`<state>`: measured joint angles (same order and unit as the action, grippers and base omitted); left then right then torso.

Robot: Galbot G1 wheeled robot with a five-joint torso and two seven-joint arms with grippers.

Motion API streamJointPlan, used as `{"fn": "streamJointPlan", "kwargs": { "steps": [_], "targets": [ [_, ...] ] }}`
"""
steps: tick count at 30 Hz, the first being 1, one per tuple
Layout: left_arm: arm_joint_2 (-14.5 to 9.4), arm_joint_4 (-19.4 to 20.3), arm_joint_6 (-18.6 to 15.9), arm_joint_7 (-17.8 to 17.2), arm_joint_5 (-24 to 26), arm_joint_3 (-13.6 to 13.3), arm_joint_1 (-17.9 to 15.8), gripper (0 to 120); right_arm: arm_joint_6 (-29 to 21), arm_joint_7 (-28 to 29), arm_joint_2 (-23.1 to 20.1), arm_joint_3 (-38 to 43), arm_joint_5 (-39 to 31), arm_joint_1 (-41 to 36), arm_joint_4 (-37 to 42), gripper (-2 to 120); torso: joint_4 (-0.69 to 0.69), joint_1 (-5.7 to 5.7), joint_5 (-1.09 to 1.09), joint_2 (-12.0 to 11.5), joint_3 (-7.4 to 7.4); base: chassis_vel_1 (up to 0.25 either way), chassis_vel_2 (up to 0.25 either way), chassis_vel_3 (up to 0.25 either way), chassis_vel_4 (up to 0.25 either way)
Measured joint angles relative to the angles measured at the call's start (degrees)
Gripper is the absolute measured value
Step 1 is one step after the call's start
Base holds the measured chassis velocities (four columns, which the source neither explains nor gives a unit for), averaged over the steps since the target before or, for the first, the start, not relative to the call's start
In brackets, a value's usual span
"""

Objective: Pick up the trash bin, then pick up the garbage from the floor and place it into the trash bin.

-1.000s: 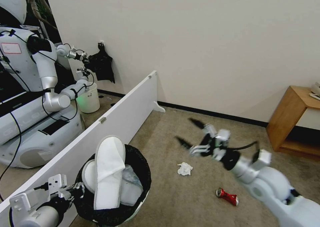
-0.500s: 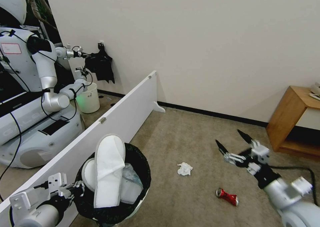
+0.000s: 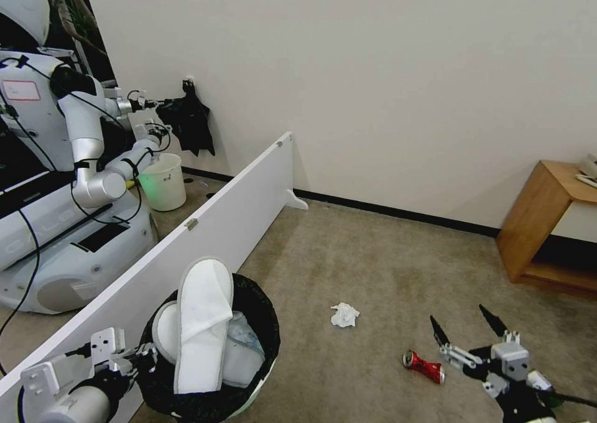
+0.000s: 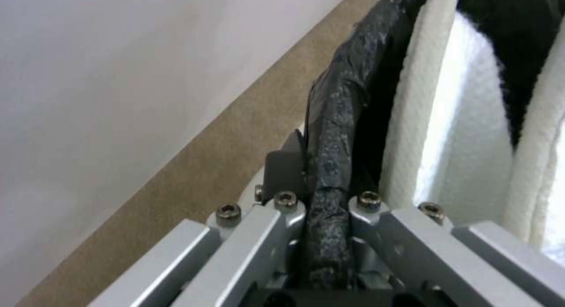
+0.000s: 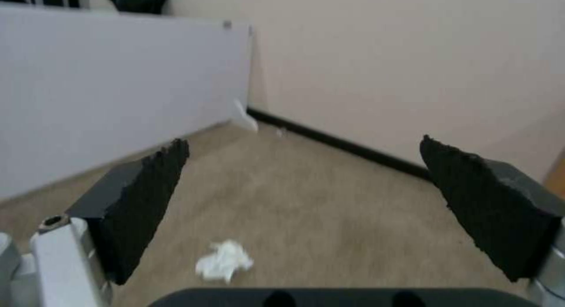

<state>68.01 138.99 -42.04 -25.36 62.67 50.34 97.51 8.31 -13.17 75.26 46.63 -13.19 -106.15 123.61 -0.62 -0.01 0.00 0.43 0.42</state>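
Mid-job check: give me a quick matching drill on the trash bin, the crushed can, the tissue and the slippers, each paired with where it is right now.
Things:
1. trash bin
2. crushed red can
3. crumpled tissue
4. white slippers

Places:
A. on the carpet, beside the open right hand
B. standing inside the black bag
C. rim clamped by the left hand
D. alone on the carpet between the bin and the can

Pairs: 1-C, 2-A, 3-D, 4-B
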Motion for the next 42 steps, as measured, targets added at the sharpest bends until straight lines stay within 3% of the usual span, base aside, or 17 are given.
{"fn": "streamJointPlan", "kwargs": {
  "steps": [14, 42],
  "targets": [
    [-1.04, -0.55, 0.86, 1.21, -0.46, 0.46, 0.64, 2, 2.93, -0.04, 4.83, -2.28, 4.67, -0.12, -3.73, 100, 0.00, 0.00, 0.00, 0.00, 0.00, 0.000, 0.000, 0.000, 0.000],
    [-1.14, -0.98, 1.01, 1.37, -0.49, 0.27, 0.19, 2, 4.51, -0.39, 6.35, -3.59, 6.24, -0.67, -5.64, 100, -0.01, 0.00, 0.00, -0.01, 0.01, 0.000, 0.000, 0.000, 0.000]
  ]
}}
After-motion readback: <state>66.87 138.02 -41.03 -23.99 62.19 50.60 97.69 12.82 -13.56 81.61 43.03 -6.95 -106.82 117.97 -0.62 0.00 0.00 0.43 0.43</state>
